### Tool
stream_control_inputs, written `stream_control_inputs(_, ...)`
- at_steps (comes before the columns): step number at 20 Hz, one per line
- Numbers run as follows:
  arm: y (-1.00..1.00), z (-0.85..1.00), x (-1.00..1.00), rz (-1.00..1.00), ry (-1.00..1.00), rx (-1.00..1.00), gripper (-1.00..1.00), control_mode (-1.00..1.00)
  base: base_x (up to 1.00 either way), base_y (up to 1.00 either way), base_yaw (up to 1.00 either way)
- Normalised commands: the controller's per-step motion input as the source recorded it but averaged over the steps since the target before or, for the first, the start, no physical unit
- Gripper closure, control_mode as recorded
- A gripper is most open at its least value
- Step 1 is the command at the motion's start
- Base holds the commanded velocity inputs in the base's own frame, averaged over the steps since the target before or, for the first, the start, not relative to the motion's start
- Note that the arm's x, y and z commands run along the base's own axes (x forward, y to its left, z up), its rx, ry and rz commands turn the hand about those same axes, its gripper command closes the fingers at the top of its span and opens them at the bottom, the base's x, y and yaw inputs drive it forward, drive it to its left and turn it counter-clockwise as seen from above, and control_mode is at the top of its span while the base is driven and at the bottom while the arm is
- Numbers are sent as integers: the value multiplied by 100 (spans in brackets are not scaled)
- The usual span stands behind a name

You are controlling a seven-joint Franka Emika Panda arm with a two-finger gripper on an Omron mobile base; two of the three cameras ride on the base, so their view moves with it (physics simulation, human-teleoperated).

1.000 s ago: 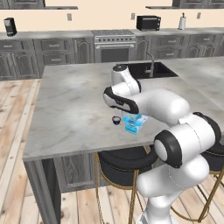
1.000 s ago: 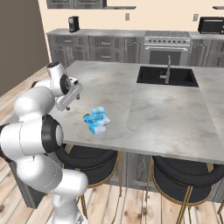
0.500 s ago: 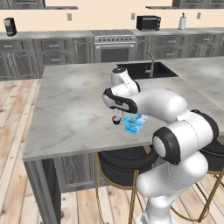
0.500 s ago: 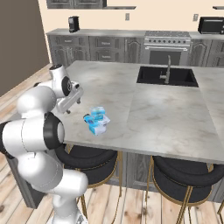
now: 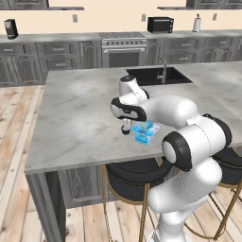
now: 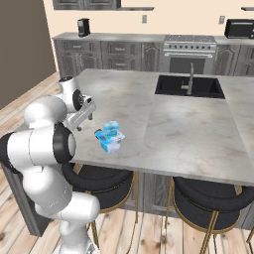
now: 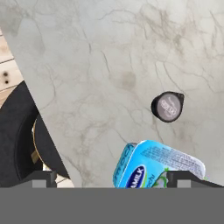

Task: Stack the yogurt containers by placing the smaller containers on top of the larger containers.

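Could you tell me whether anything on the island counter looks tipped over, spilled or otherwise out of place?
No spill or damage shows. The blue yogurt tubs sit huddled near the counter's front edge, one apparently tilted against another in the hand view, and the tiny dark cup stands apart on the marble, unstacked.

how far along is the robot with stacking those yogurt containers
Possibly one stack done: a light-blue yogurt tub seems to sit on the bigger blue tub. Nothing in hand: the open gripper hovers beside the tubs. Left: the tiny dark cup stands alone on the counter.

tool [image 5: 125,131] lowered closer beside dark cup [image 7: 167,106]
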Motion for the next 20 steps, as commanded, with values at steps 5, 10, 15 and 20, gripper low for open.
stream_control_inputs(5,0,-11,8,0,-1,0,-100,-100,0,0,0)
stream_control_inputs(10,-3,-11,13,0,0,0,-100,-100,0,0,0)
stream_control_inputs(15,-3,-10,20,0,0,0,-100,-100,0,0,0)
stream_control_inputs(20,0,-10,19,0,0,0,-100,-100,0,0,0)
